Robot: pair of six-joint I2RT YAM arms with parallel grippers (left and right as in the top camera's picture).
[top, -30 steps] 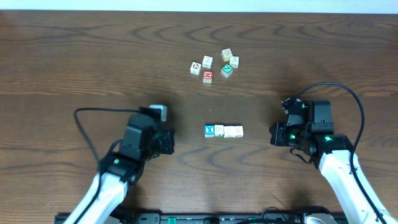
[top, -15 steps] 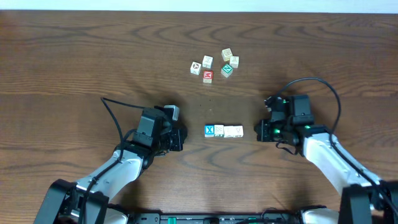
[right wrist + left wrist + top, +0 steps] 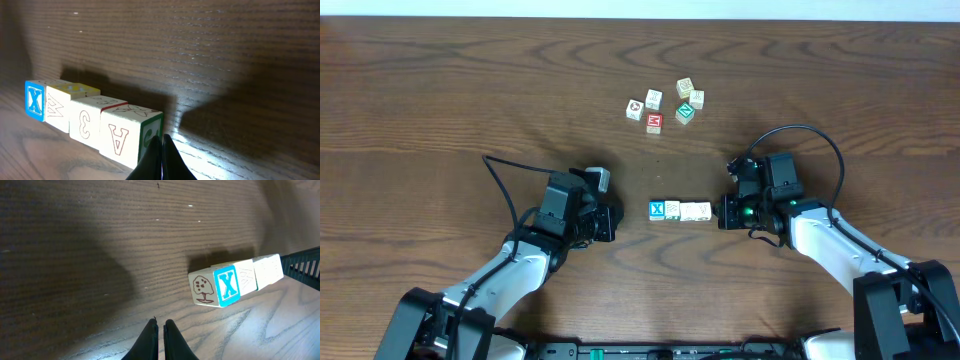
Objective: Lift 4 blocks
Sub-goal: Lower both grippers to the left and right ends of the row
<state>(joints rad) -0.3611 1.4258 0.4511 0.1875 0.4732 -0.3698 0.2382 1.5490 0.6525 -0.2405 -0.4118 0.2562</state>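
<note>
Left fingers (image 3: 149,342), right fingers (image 3: 155,164) shut, flanking blocks (image 3: 680,211)

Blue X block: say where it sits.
Overhead, the bright blue wooden cube with a white X ends the row on the left, touching a cream wooden cube, facing the left tool.

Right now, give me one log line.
blocks: four in row, unlifted | left gripper: shut, short of X end | right gripper: shut, by A end
</note>
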